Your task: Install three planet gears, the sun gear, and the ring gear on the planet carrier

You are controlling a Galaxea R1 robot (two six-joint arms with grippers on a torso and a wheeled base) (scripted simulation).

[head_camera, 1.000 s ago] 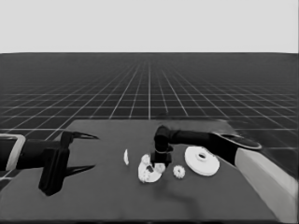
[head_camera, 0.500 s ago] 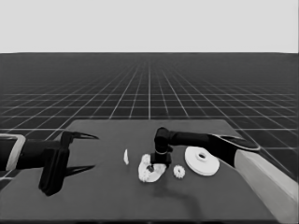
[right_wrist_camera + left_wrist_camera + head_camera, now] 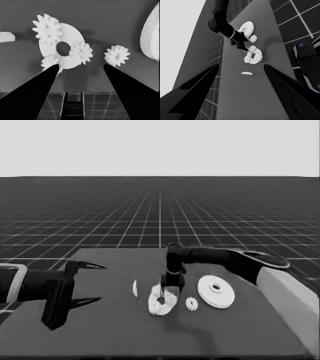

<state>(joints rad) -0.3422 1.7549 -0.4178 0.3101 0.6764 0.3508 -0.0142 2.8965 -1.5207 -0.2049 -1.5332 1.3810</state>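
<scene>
The smaller round part [image 3: 156, 307] lies mid-table with three small gears on it, seen in the right wrist view: one [image 3: 47, 28], a second [image 3: 80, 52] by the hole, and a third [image 3: 50, 61] at the rim beside a fingertip. My right gripper [image 3: 162, 297] hangs just over this part, open, holding nothing [image 3: 81, 67]. A fourth gear [image 3: 192, 304] lies loose on the table between the two round parts. The larger round part [image 3: 216, 291] rests to the right. My left gripper [image 3: 82, 282] waits open over the table's left end.
A thin white piece [image 3: 134, 288] lies left of the smaller round part. The right arm's pale forearm [image 3: 290, 305] crosses the table's right side. Dark machinery with blue lights [image 3: 307, 62] shows past the table's edge in the left wrist view.
The right gripper has shifted only slightly above the smaller round part. The loose gear, larger round part and left arm have stayed where they were.
</scene>
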